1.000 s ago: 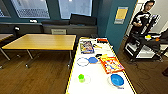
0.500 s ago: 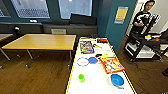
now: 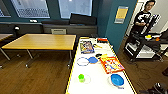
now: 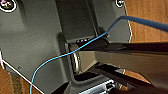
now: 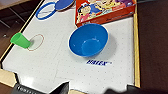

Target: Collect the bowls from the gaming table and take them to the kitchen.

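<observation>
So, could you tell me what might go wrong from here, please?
The near bowl sits right beside the red box, so a reach could nudge the box. The green cup stands near the table edge and may tip if bumped.

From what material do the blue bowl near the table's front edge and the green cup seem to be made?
The round bright blue bowl looks like moulded plastic: even colour, smooth wall, soft sheen inside. The small green cup also looks like plastic, uniform and slightly matte. Both stand on the white-topped table with a yellow rim, whose surface seems a hard smooth board dotted with fine holes.
</observation>
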